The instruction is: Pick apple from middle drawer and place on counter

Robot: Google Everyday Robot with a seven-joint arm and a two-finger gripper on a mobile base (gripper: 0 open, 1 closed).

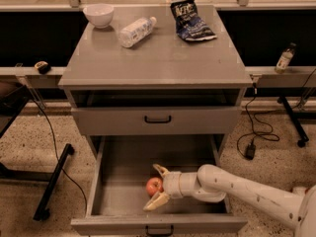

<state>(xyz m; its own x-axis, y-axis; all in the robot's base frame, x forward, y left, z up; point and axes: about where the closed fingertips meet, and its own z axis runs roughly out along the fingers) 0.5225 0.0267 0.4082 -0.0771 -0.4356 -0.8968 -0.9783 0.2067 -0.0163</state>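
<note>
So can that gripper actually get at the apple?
Probably yes: the gripper is inside the open drawer, fingers spread either side of the apple, nothing else in the way.

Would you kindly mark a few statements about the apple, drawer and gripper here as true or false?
The apple lies in the open middle drawer. True.
The gripper hovers above the counter. False: it is inside the middle drawer, fingers open on either side of the apple.
A white bowl sits on the counter. True.
The bottle stands upright. False: it lies on its side.
</note>
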